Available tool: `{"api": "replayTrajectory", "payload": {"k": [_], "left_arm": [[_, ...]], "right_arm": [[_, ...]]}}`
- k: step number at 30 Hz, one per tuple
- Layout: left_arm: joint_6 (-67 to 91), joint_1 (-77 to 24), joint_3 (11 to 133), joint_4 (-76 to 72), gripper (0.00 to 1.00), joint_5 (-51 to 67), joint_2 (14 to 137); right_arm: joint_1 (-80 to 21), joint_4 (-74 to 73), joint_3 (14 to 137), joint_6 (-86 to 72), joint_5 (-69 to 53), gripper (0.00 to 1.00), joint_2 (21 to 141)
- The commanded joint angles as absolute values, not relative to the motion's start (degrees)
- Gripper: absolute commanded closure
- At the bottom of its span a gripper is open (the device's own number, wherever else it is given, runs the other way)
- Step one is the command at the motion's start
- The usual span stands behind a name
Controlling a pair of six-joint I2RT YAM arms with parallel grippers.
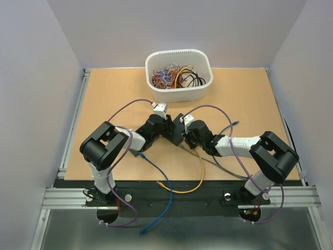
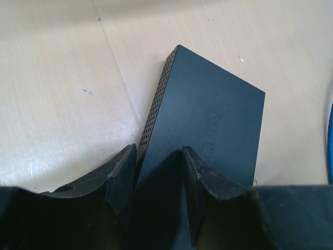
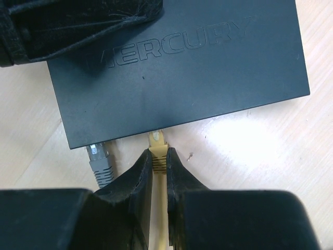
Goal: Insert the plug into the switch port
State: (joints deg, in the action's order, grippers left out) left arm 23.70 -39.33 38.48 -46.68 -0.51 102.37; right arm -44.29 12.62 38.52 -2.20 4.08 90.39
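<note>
On the near side of the switch point(image 1: 177, 131), a yellow cable point(image 1: 200, 177) loops over the table point(image 1: 104, 94) towards the arm bases, with a blue cable point(image 1: 162, 179) trailing off the table's near edge beside it.

The right gripper point(image 3: 158, 162) comes at the switch from its near, port-bearing edge. Its two fingers are pinched almost together on the ribbed boot of the yellow plug point(image 3: 157, 141), and the cable runs back between them. The plug's clear tip meets the switch's edge; whether it sits in a port cannot be told from the wrist view. Just beside it along the same edge a grey plug point(image 3: 98, 156) also points into the switch, free of either gripper.

The left gripper point(image 2: 158, 166) holds the switch itself. Its fingers point(image 2: 122, 177) are partly closed on one end of the black box: one lies against the perforated side wall, the other on the flat top face, which carries raised lettering. The switch lies flat on the table, with both grippers meeting over it from opposite sides in the overhead view.

Well beyond the switch, at the table's far edge, stands a white bin point(image 1: 179, 94) holding a tangle of coloured cables.
</note>
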Motion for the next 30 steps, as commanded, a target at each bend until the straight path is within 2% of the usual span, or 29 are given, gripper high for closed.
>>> {"api": "replayTrajectory", "payload": {"k": [1,10,16,19,20,27,30], "left_arm": [[26.2,-46.1,39.5,-34.6,0.53,12.0,104.2],[25.8,-37.4,45.3,-27.1,0.52,8.4,107.4],[24.1,-33.5,48.3,-21.5,0.50,5.0,106.7],[23.9,-31.9,50.1,-19.6,0.49,3.7,106.3],[23.9,-31.6,50.7,-19.0,0.49,3.4,106.1],[23.7,-29.1,52.1,-16.9,0.48,2.4,104.3],[23.4,-28.0,52.7,-16.0,0.46,1.6,103.4]], "right_arm": [[-45.2,37.4,41.9,-5.6,4.4,1.00,91.3],[-45.2,28.4,43.0,-8.9,15.1,0.99,91.8],[-45.1,25.0,42.3,-10.0,16.6,0.83,89.8],[-45.2,22.7,42.5,-10.1,17.5,0.71,88.6],[-45.2,21.2,42.5,-10.2,18.2,0.64,87.8],[-45.1,17.3,40.8,-11.4,20.0,0.47,82.2],[-45.1,15.8,39.5,-13.4,21.6,0.45,78.7]]}}
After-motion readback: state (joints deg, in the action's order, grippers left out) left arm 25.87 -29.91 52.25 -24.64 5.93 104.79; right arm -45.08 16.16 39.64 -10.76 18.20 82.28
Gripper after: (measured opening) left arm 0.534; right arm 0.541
